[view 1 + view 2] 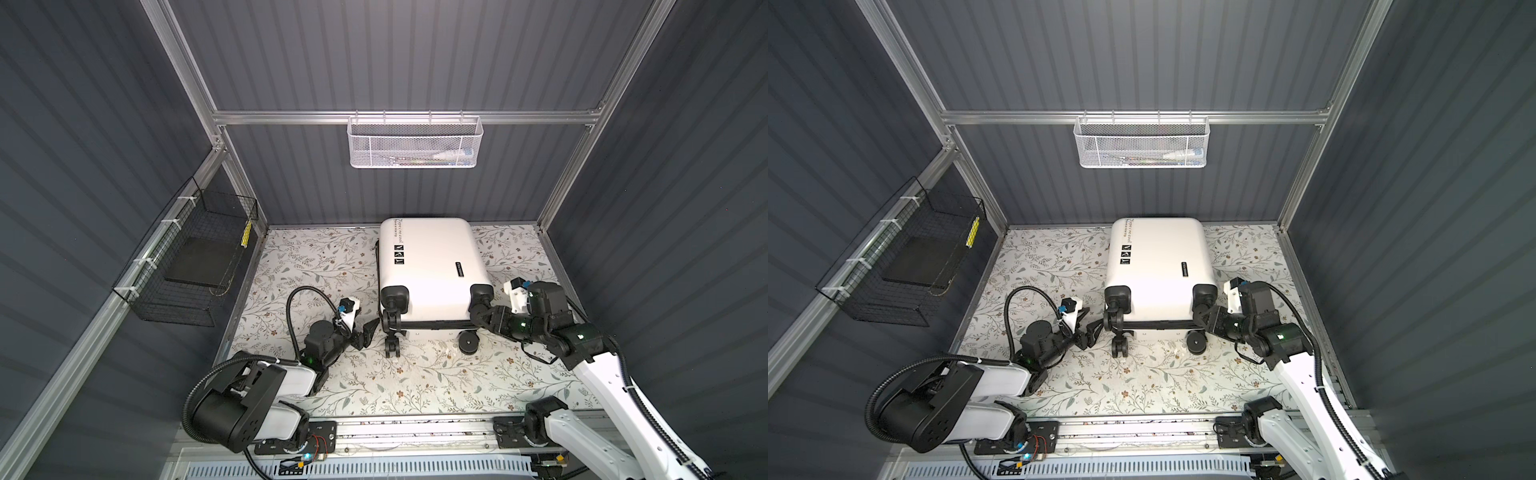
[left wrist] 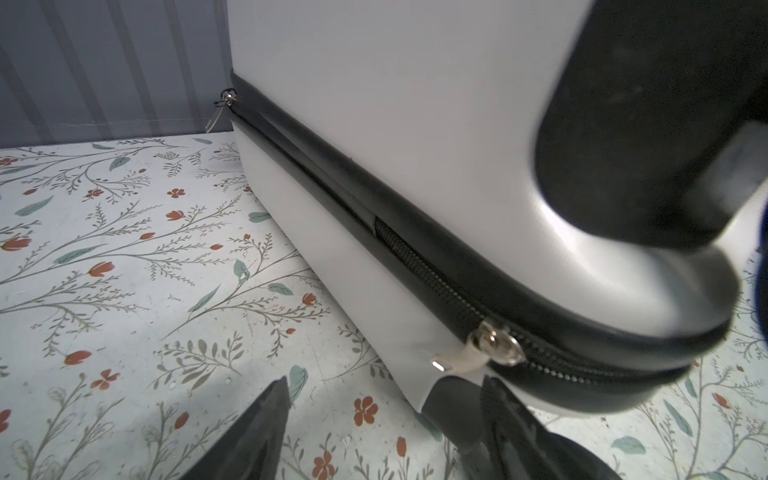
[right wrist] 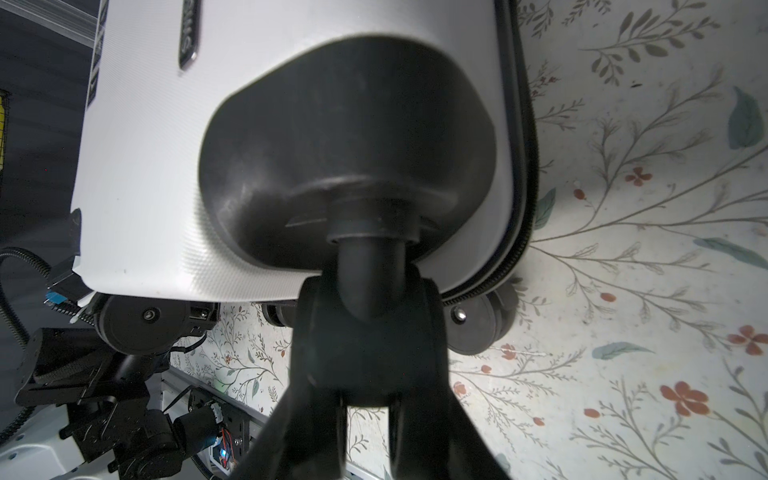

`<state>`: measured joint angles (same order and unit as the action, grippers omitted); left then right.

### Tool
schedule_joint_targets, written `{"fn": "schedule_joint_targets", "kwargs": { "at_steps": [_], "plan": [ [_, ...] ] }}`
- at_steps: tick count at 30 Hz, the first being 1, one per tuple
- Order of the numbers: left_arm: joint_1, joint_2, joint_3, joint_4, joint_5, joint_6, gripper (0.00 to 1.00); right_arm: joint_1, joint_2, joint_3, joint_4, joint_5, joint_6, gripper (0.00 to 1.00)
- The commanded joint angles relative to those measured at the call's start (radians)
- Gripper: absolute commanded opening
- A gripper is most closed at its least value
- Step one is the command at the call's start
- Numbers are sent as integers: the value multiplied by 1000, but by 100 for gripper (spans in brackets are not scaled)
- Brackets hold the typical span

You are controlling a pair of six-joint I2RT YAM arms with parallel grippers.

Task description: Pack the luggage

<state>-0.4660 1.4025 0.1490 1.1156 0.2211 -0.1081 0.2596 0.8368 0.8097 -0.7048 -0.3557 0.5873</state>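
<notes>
We see the luggage [image 1: 432,266] lying flat at the middle of the tabletop's [image 1: 332,395] back edge, wheels toward the front. The right gripper's [image 3: 370,303] jaws are clamped narrowly on the stem of the wheel [image 3: 365,266] at its right front corner. The left gripper's [image 1: 366,330] jaws stand wide, holding nothing, one finger [image 2: 511,419] just beside the zipper pull [image 2: 494,345].

Tabletop [image 1: 415,386] bright, surround dim; wrist close-ups blurred, warped.
</notes>
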Motion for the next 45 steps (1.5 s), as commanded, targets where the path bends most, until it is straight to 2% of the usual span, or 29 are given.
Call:
{"fn": "schedule_joint_targets", "kwargs": {
  "at_steps": [1, 11, 14, 19, 25, 27, 31, 34, 36, 41, 45],
  "plan": [
    [-6, 44, 4, 119, 0, -9, 75, 6, -7, 6, 5, -59, -1, 0],
    [-6, 120, -6, 271, -25, -28, 72, 6, -6, 11, -10, -53, 0, 0],
    [-6, 105, 9, 243, -19, -12, 70, 6, -7, 10, -14, -48, 0, 0],
    [-6, 72, 29, 182, -6, 11, 60, 5, -7, 7, -18, -44, 0, 0],
    [-6, 57, 44, 117, 23, 34, 52, 6, -8, 6, -17, -43, 2, 0],
    [-6, 55, 36, 114, 15, 38, 54, 6, -9, 7, -18, -43, 2, 0],
    [-10, 28, -3, 93, -60, 52, 70, 6, -11, 14, -22, -40, -3, 0],
    [-27, -4, -14, 28, -123, 101, 75, 6, 0, 36, -28, -18, -20, 0],
    [-42, -9, -11, 23, -150, 114, 77, 4, 12, 57, -36, 4, -36, 0],
    [-157, 6, 34, -54, -263, 215, 78, -23, 31, 88, -54, 90, -68, 0],
    [-195, 24, 41, -58, -285, 235, 78, -124, 20, 65, -45, 71, -77, 0]
  ]
}}
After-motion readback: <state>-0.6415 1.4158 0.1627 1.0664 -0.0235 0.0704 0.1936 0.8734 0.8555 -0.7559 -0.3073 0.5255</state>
